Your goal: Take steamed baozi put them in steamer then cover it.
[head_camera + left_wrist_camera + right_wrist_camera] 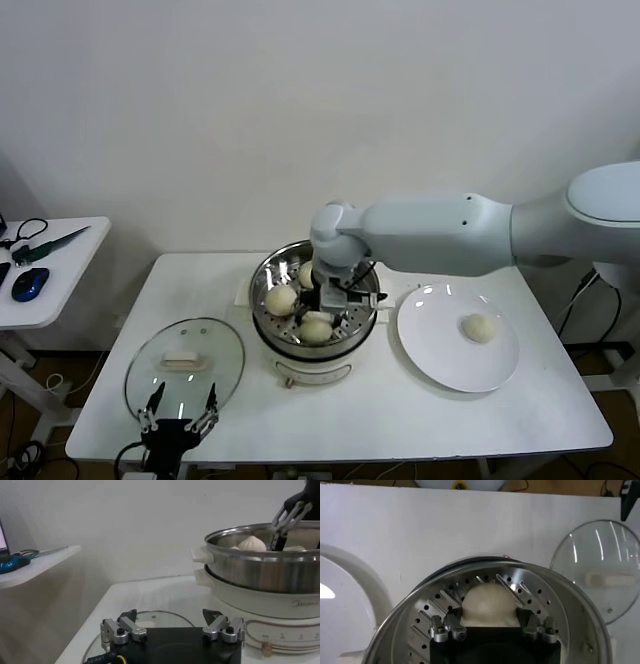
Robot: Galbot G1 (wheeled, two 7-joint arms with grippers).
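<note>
One baozi [487,605] between right hand [492,625] fingers | inside steamer [540,587]

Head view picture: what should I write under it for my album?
Right gripper lowers a baozi into the steamer; one baozi waits on the plate.

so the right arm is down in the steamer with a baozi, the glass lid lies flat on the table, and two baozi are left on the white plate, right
Not quite: only one baozi is left on the white plate, as the head view shows. The rest holds: the right gripper is down in the steamer with its jaws either side of a baozi, and the glass lid lies flat on the table.
</note>
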